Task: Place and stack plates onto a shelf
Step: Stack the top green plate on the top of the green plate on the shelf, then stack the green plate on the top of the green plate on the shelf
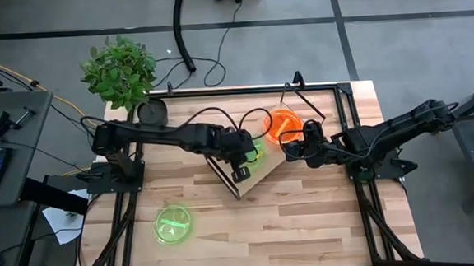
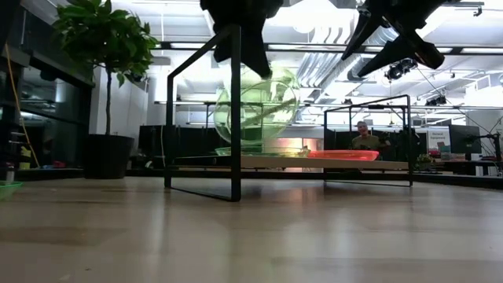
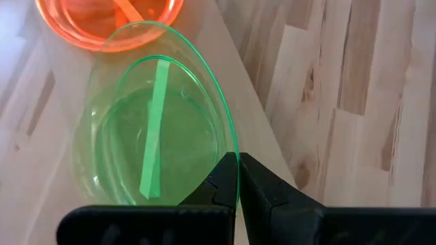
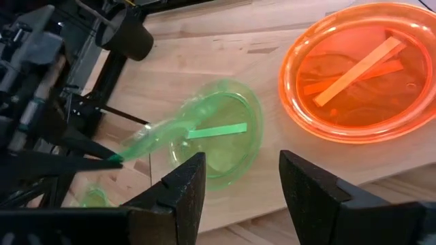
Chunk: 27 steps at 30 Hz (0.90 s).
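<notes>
My left gripper (image 1: 241,166) is shut on a neon green plate (image 2: 259,106) that stands tilted over the light-wood shelf (image 1: 265,168). A second green plate (image 4: 228,139) lies flat on the board under it. Stacked orange plates (image 1: 283,123) sit on the shelf's far end. My right gripper (image 4: 238,187) hovers open above the board between the green and orange plates (image 4: 361,75), touching nothing. Another green plate (image 1: 172,223) lies on the tabletop near the left front. My left gripper pinches the green plate's rim (image 3: 236,160) between its two fingers, coming from above. The plate hangs tilted steeply below the fingers. Its lower edge (image 2: 251,148) reaches down to the green plate on the shelf; whether they touch, I cannot tell.
The shelf's black wire end frames (image 2: 234,110) stand around the board. A potted plant (image 1: 122,70) in a dark pot (image 1: 152,113) stands at the table's far left. Bare tabletop (image 1: 292,220) lies toward the near edge. A person (image 2: 363,140) sits far behind the table.
</notes>
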Available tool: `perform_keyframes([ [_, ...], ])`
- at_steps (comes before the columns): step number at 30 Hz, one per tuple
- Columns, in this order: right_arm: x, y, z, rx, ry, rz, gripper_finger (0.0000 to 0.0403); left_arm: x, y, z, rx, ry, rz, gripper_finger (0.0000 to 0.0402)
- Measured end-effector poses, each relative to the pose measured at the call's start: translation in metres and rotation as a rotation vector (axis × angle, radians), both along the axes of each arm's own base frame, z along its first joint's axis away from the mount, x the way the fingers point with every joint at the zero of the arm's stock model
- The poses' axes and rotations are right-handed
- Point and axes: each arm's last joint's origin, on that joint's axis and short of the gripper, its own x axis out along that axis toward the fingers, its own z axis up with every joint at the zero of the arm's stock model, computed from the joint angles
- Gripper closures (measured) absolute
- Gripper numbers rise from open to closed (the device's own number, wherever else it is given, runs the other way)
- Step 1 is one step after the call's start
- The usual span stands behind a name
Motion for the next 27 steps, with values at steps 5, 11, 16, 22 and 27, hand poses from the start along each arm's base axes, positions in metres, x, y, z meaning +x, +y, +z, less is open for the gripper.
perform_keyframes([
  [5, 0.0, 0.0, 0.0, -0.001, 0.002, 0.0, 0.0233, 0.004, -0.002, -0.006, 0.0, 0.01, -0.007, 0.04],
  [11, 0.0, 0.0, 0.0, 0.0, -0.001, 0.0, 0.0233, 0.005, -0.001, -0.012, 0.041, 0.035, 0.012, 0.038],
  [16, 0.0, 0.0, 0.0, 0.003, 0.0, 0.002, 0.0233, 0.005, 0.0, -0.011, 0.055, 0.029, 0.005, 0.0342],
  [22, 0.001, 0.0, 0.0, 0.014, -0.004, 0.011, 0.0233, 0.006, 0.003, -0.011, 0.067, 0.029, 0.021, 0.0292],
  [27, 0.002, 0.002, 0.001, 0.037, -0.021, 0.028, 0.0233, -0.002, 0.005, 0.009, -0.01, -0.04, -0.017, 0.0267],
])
